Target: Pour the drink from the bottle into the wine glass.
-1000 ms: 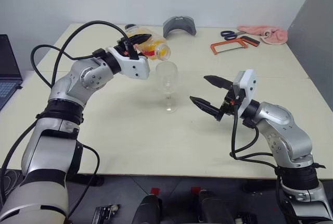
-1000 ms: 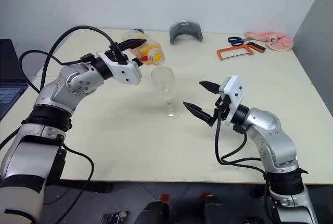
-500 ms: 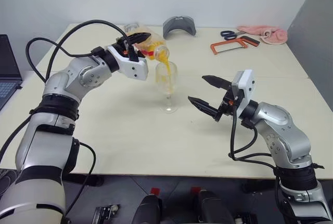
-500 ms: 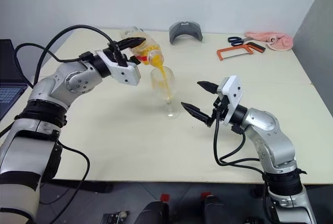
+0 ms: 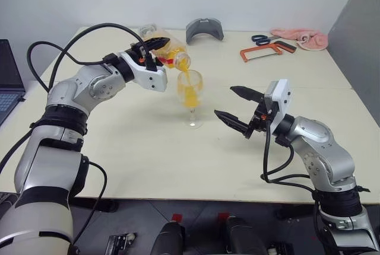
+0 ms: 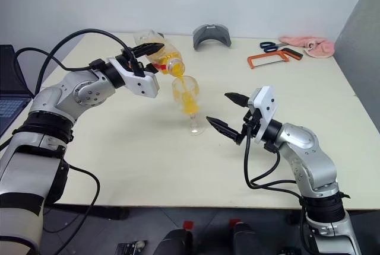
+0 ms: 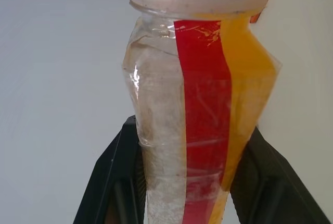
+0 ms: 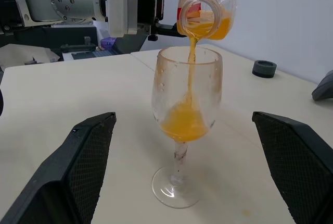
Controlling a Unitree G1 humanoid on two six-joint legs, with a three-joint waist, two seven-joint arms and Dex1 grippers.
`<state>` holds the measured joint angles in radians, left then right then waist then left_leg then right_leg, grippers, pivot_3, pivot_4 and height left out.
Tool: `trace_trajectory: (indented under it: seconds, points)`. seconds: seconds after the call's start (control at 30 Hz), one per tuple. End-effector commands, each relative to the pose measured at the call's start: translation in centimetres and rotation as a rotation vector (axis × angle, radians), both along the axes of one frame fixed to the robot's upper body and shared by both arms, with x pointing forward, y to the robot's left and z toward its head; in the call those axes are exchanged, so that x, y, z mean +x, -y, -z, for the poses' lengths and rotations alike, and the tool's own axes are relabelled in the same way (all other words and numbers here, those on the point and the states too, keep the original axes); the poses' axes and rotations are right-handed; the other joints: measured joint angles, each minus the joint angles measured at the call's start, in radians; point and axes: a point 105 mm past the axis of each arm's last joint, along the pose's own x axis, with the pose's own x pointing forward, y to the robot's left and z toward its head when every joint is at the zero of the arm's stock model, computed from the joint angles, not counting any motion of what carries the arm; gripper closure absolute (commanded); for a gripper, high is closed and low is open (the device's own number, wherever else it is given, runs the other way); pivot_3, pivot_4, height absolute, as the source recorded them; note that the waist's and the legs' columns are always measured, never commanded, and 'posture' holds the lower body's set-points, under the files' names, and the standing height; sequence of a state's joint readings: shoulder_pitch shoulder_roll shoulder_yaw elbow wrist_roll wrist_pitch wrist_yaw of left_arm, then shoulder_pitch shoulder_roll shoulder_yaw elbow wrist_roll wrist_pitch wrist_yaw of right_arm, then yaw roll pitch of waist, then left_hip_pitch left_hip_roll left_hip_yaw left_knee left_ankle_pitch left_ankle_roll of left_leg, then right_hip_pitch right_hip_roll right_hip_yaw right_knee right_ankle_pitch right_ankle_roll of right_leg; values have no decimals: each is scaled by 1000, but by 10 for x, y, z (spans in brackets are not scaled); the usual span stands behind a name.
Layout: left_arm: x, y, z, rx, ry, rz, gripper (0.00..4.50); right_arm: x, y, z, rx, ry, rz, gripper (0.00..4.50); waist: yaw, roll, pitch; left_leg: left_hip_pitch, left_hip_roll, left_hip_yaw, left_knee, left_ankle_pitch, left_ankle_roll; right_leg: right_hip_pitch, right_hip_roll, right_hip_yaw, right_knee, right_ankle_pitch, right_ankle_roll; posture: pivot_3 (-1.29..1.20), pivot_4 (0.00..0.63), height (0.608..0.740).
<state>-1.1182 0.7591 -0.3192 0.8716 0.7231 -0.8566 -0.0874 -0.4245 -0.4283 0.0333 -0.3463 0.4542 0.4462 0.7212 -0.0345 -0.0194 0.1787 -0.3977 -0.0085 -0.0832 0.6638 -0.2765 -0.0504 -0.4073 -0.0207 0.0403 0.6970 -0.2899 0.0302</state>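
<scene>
More drink (image 8: 183, 124) in wine glass (image 5: 190, 96) than before.

laptop (image 5: 9, 80): cut by frame edge | bottle (image 7: 197, 104): base below frame

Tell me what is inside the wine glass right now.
Orange drink pools low in the wine glass bowl, with a thin stream falling in from the tilted bottle. Nothing hides the bowl's contents.

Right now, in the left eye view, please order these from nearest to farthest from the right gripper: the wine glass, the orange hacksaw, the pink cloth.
1. The wine glass, just to the left of the right gripper.
2. The orange hacksaw, farther back on the table.
3. The pink cloth, at the far right corner.
</scene>
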Motion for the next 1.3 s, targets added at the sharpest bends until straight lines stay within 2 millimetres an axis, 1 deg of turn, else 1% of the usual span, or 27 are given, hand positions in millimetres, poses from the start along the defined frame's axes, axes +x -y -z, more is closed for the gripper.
trace_trajectory:
  seconds: [0.03,0.43,1.3]
  points:
    - [-4,-1,-29,-16,90,5,2811,-8,-6,-14,12,52,-45,0,0,0,0,0,0,0,0,0,0,0,0,0,0,0,0,0,150,740]
    - [0,-5,-33,-10,111,-14,2811,-10,-9,-12,8,42,-58,0,0,0,0,0,0,0,0,0,0,0,0,0,0,0,0,0,150,740]
    - [1,-3,-36,15,142,-10,2811,-17,-15,-6,7,17,-82,0,0,0,0,0,0,0,0,0,0,0,0,0,0,0,0,0,150,740]
